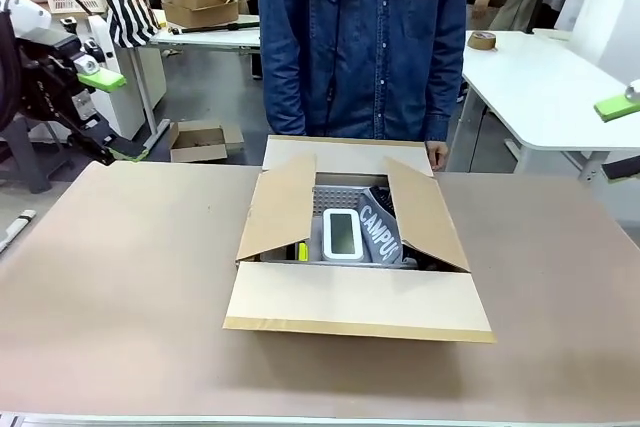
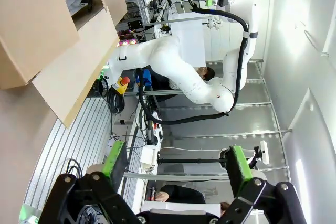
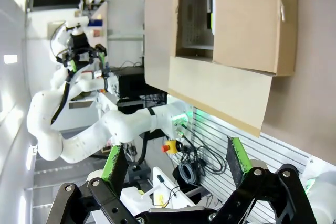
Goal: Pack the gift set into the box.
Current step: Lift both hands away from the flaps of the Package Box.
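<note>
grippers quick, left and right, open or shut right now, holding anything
Left gripper: jaws open, holding nothing.
Right gripper: jaws open, holding nothing.

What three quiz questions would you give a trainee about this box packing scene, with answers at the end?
1. True or false: the basket already sits inside the box.
2. Multiple choice: the left end effector is (A) open and holding nothing, (B) shut on a box flap, (C) shut on the basket.
3. Fill in the blank: the person stands at the ___ side of the table, across from the robot.

Key: 1 true; 2 A; 3 far.
</note>
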Controlling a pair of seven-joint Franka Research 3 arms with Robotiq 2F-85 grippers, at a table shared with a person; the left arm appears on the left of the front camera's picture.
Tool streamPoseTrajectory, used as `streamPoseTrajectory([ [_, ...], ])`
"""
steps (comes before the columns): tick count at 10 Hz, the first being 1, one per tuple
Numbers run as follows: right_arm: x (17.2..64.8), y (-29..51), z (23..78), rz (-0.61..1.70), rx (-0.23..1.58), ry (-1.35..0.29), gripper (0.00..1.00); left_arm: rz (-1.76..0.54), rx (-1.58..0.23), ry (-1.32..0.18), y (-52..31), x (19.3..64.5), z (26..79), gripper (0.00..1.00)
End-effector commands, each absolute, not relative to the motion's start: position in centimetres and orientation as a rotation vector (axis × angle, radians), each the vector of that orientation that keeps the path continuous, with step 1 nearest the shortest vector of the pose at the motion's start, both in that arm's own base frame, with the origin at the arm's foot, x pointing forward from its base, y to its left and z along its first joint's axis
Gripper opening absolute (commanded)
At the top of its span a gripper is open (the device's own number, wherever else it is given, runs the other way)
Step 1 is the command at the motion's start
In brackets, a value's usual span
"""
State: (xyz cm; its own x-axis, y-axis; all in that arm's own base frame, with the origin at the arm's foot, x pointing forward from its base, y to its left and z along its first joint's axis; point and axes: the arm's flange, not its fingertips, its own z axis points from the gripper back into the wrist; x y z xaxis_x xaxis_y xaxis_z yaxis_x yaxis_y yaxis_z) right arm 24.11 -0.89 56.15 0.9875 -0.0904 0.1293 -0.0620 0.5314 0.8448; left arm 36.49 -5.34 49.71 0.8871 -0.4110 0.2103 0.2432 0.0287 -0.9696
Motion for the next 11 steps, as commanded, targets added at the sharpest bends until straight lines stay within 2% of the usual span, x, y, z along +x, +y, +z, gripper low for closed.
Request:
streamPoseTrajectory([
  [1,24.22,-0.85,56.48,0.003,1.031,-0.176,1.00,-0.513,-1.478,0.138,-5.28,36.34,49.97,1.00],
  [11,24.22,-0.85,56.48,0.003,1.031,-0.176,1.00,-0.513,-1.478,0.138,-5.28,36.34,49.97,1.00],
])
